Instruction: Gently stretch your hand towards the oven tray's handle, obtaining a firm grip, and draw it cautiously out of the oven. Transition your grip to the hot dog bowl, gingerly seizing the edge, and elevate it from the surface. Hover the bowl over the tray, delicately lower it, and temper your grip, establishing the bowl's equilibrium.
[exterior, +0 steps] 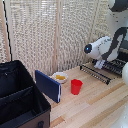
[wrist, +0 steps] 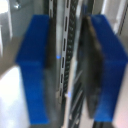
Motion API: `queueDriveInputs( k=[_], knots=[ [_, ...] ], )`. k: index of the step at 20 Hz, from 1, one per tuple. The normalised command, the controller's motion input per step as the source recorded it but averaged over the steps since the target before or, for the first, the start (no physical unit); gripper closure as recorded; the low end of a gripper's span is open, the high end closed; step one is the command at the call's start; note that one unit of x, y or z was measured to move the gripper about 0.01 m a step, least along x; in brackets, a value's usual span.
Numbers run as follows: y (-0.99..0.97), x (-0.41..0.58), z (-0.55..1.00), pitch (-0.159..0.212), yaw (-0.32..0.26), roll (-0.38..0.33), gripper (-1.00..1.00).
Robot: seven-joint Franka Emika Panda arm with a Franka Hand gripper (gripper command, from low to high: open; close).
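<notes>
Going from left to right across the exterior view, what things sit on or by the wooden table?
Big black case → blue board → white hot dog bowl → red cup → black wire oven tray, with the robot's gripper over it.

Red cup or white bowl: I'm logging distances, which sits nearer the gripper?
The red cup. It stands on the exterior view's right of the white bowl, toward the gripper at the rack.

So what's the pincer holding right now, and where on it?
The pincer has its blue fingers on either side of the thin bars at the front edge of the oven tray. Whether they actually press on the bars cannot be told; the wrist view is blurred.
</notes>
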Motion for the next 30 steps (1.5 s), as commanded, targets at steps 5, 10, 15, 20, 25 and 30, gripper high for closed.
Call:
queueDriveInputs(
  k=[5, 10, 15, 20, 25, 30],
  knots=[
    [-0.15, -0.052, 0.04, -0.001, -0.127, 0.159, 1.0],
    [0.44, -0.081, 0.0, -0.01, -0.163, 0.089, 1.0],
    [0.68, -0.001, 0.01, -0.019, -0.171, 0.05, 1.0],
    [0.78, -0.004, 0.0, -0.025, -0.141, 0.0, 1.0],
    [0.83, -0.065, 0.0, -0.025, -0.1, -0.011, 1.0],
    [0.61, -0.023, -0.05, 0.007, -0.032, -0.04, -1.0]
  ],
)
